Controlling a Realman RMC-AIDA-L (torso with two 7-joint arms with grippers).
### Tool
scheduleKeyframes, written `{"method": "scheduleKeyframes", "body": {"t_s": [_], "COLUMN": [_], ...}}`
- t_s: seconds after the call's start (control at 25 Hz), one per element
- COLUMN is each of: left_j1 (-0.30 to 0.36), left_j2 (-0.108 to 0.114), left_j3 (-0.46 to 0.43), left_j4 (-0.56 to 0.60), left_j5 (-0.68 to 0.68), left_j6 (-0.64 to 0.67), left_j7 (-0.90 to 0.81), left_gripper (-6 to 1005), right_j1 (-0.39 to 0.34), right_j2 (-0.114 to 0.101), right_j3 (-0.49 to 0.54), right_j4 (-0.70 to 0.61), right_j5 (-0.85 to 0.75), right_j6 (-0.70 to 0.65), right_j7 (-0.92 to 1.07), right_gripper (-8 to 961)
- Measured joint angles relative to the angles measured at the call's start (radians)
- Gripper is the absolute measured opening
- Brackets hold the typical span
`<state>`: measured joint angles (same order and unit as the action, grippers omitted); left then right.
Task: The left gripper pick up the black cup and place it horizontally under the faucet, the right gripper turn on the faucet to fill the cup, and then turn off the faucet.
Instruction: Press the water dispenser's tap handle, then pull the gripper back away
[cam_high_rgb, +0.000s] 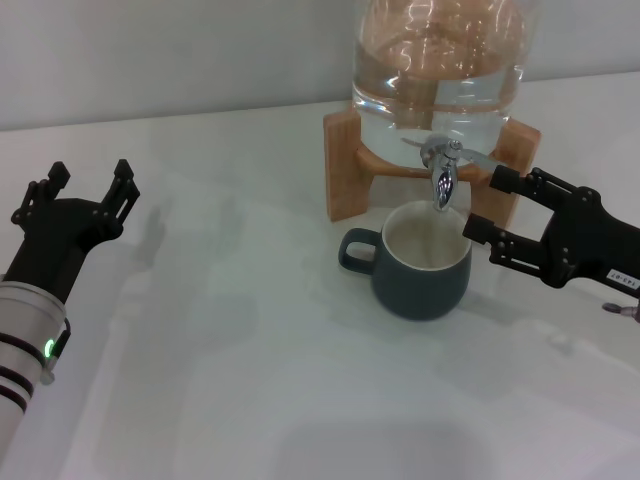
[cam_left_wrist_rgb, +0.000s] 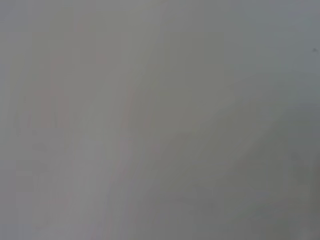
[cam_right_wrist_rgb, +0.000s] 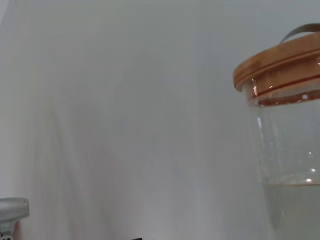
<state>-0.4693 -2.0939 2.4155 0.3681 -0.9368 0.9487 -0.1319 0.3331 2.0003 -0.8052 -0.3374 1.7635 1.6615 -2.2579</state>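
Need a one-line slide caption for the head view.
Black cup under faucet; open right gripper beside it, left gripper away.

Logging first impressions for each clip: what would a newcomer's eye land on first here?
Probably the glass water dispenser on its wooden stand at the back of the white table, with the chrome faucet right above the black cup. Next, the right end effector, open beside the cup and faucet, and the left end effector, open and well off to the left.
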Motion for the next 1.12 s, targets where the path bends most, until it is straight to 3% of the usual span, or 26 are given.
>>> {"method": "scheduleKeyframes", "body": {"t_s": [1.12], "left_j1": [0.006], "left_j2": [0.000], "left_j3": [0.002], "left_j4": [0.002], "left_j5": [0.003], "left_j6": [0.004], "left_j7": [0.002], "left_gripper": [799], "right_j1": [0.025], "right_j2": [0.007], "right_j3": [0.000], "right_j4": [0.006], "right_j5": [0.060], "right_j6": [-0.082], "right_j7": [-0.008], "right_gripper": [808]}}
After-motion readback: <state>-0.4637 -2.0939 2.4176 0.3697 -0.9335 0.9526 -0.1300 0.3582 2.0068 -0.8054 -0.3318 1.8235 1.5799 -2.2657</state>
